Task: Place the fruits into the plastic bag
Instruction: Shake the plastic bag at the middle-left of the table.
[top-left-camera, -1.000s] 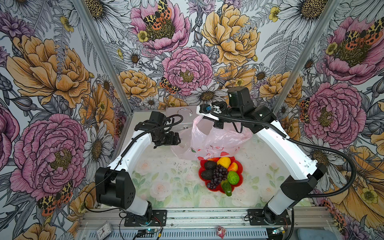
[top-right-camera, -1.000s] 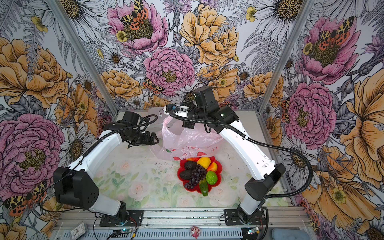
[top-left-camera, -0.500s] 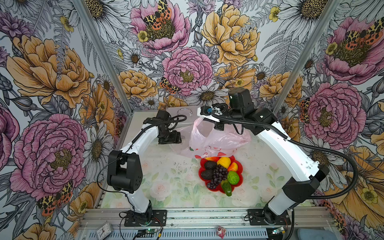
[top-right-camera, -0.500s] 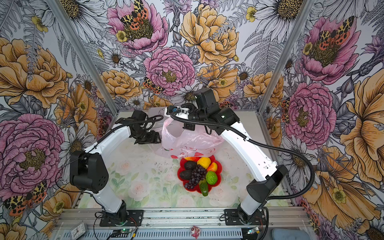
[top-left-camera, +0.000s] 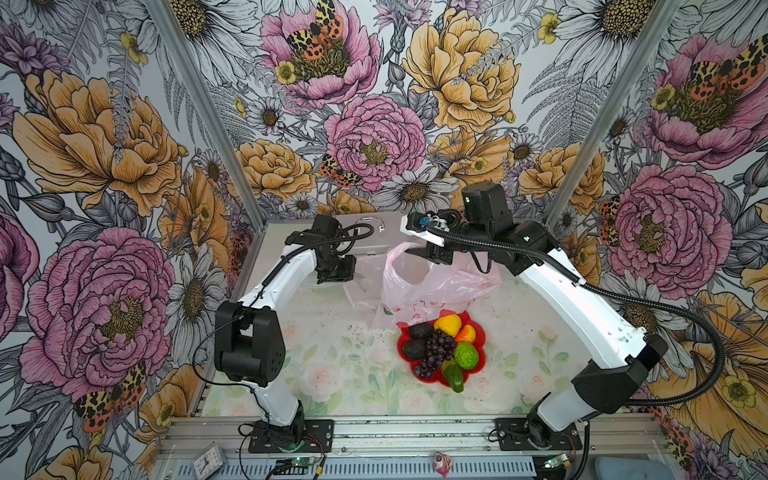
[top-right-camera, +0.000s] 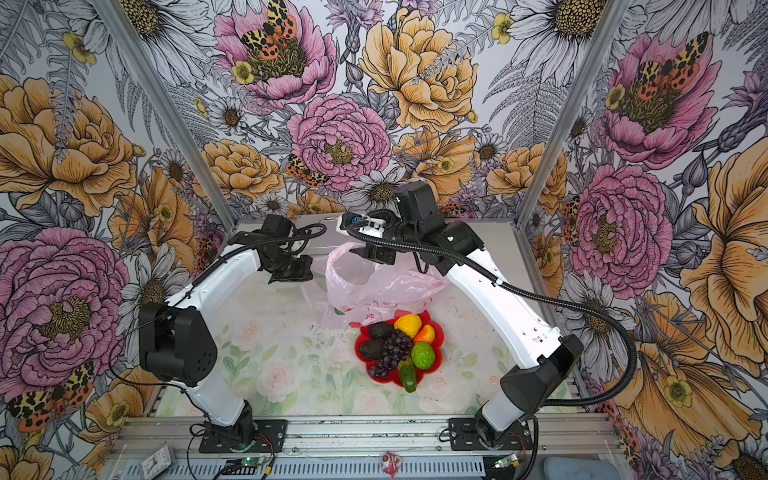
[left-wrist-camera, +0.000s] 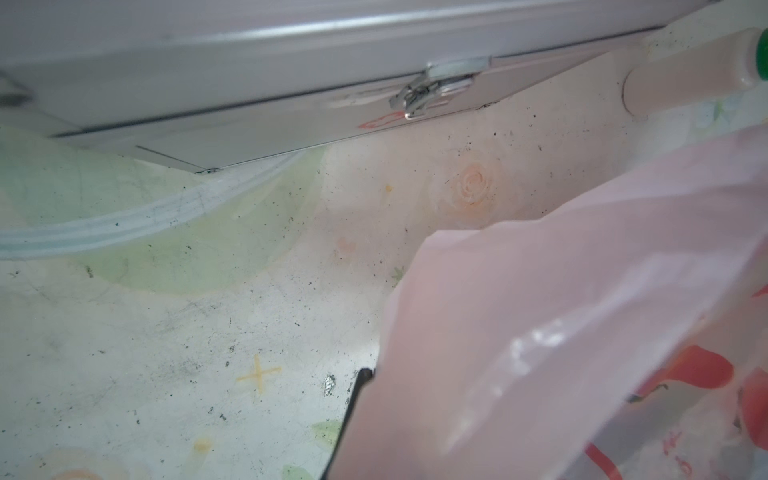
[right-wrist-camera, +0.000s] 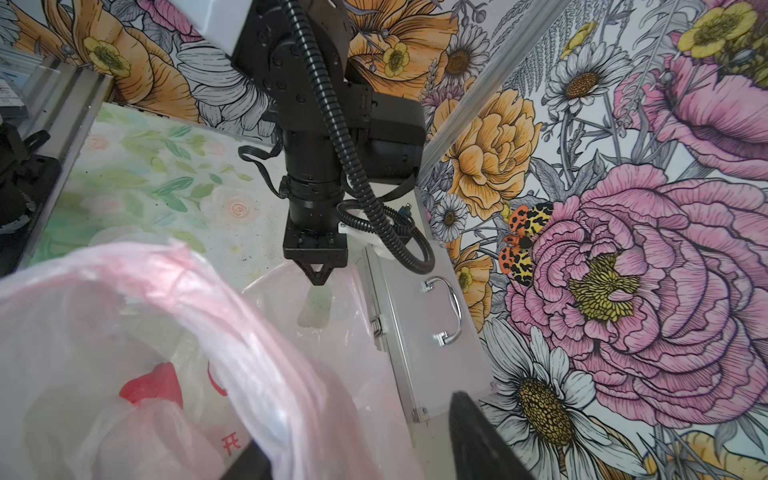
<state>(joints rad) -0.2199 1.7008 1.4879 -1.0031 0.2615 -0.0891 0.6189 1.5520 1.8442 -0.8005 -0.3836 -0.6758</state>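
Note:
The pale-pink plastic bag (top-left-camera: 432, 282) stands slumped at the back of the table, behind the plate. My left gripper (top-left-camera: 351, 272) is low at the bag's left side and shut on a thin fold of its edge, which shows in the left wrist view. My right gripper (right-wrist-camera: 361, 449) is raised at the bag's top and open, with a bag handle (right-wrist-camera: 232, 332) draped over one finger. The fruits (top-left-camera: 440, 349) lie piled on a red plate (top-left-camera: 478, 332): a lemon (top-left-camera: 448, 323), a lime (top-left-camera: 466, 355), grapes (top-left-camera: 436, 351) and avocados (top-left-camera: 420, 331).
A silver metal case (top-left-camera: 374, 237) lies flat against the back wall, just behind the bag and both grippers; its latch (left-wrist-camera: 432, 89) is close to my left wrist. Flowered walls enclose the table on three sides.
My left arm swung right to the bag and its gripper shut on the bag's edge. My right gripper, shut on the handle before, has opened.

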